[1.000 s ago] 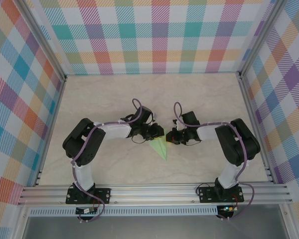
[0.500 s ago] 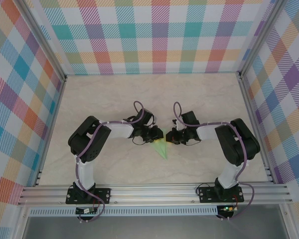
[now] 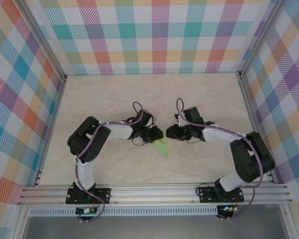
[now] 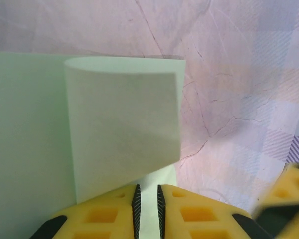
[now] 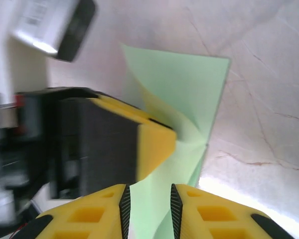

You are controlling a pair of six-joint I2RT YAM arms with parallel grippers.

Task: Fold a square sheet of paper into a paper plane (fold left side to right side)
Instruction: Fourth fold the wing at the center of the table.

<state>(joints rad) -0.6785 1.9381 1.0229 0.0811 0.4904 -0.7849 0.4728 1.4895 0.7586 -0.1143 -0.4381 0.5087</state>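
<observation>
Top: I see the paper plane on the table, with the left gripper and right gripper meeting over its wide end
Left wrist: fingers almost together at the lifted flap, can't tell if it's pinched
Right wrist: right fingers apart over the paper

a pale, marble-veined desk is enclosed on three sides by walls patterned in pastel plaid, and an aluminium rail is mounted along its near edge.

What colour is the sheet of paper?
The paper is pale green, unmarked; clearest in the left wrist view.
</observation>
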